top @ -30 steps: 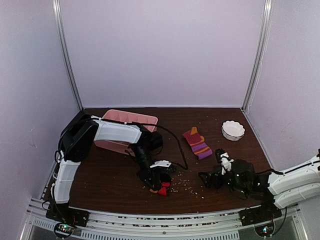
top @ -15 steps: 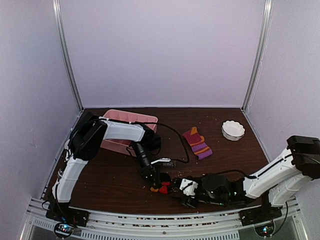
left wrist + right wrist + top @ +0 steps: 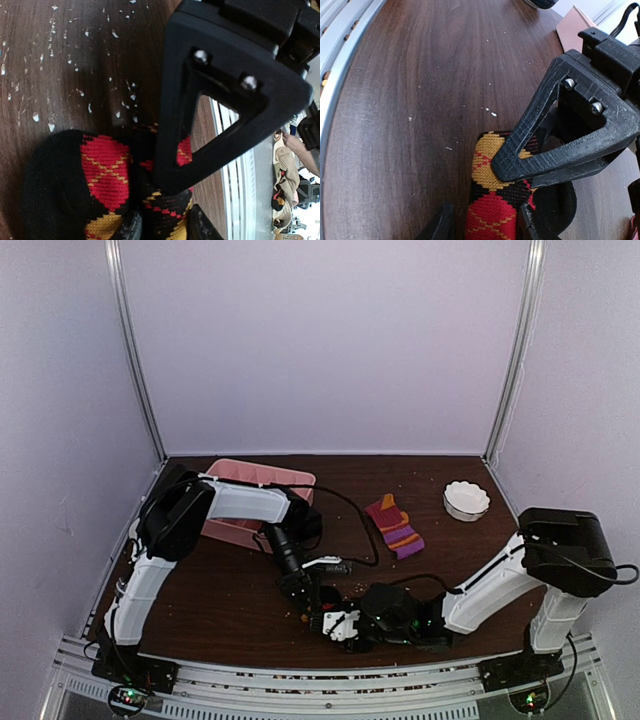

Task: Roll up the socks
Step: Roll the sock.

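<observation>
Argyle sock (black w/ red & yellow diamonds) is lying on the table nr the front edge, approx mid-width, btwn the two arms. Left claw is pinching it: fabric is filling the gap btwn both its fingers, and a rounded black end is bulging out to one side. Right claw is coming in from the opposite side & straddling the same sock, jaws part-spread. One finger is touching the fabric, while the other is standing just clear w/ a strip of bare wood showing btwn it & the sock, so it isn't clamping. The claws are sitting v. close together; in each wrist view the other claw's black triangular finger is overlapping the sock. From the top cam the two claws are hiding nearly all of it.

Right arm is stretching low along the front of the table toward the left; left arm is bending down onto the sock from behind.

Striped sock (purple/orange) is lying flat further back, well apart from both claws, btwn the pink tray at back left & the white bowl at back right. Pale crumbs are lying scattered on the wood nr the argyle sock.
</observation>
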Motion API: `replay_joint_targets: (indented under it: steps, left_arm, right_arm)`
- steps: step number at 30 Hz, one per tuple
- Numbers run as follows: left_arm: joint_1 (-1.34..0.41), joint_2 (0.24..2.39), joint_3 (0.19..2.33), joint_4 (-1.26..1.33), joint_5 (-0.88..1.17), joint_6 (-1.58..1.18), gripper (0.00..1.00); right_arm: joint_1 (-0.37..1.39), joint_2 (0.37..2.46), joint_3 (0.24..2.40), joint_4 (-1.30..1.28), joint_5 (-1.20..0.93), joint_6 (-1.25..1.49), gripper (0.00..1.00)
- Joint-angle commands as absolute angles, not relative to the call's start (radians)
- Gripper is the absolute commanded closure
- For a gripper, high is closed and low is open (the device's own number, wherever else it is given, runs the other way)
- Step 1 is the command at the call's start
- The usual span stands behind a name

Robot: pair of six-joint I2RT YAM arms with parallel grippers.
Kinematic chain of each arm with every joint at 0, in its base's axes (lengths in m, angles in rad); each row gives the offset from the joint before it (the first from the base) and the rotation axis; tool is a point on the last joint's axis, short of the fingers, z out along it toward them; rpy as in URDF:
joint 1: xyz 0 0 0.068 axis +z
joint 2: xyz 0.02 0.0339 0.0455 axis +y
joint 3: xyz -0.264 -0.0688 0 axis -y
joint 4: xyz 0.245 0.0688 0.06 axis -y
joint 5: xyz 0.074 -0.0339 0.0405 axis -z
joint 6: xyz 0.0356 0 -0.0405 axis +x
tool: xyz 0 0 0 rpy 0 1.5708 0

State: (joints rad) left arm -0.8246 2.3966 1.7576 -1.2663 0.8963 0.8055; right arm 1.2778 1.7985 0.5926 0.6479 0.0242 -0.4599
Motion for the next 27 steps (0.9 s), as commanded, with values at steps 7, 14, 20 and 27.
replay_joint_targets:
  steps: [7,14,20,27]
  left_arm:
    - [-0.816,2.420,1.728,-1.240,0.727,0.849,0.65]
    - [-0.808,2.186,1.629,-1.079,0.714,0.859,0.02]
    - [-0.805,1.984,1.534,-0.935,0.629,0.790,0.02]
    - [-0.799,1.719,1.432,-0.679,0.231,0.643,0.02]
  right_arm:
    - [1.256,1.878,0.620,0.592,0.022,-0.531,0.75]
    - [1.242,1.870,0.635,0.455,-0.041,-0.421,0.98]
    - [1.217,1.865,0.648,0.376,-0.137,-0.298,1.00]
    - [1.157,1.883,0.684,0.296,-0.318,-0.149,1.00]
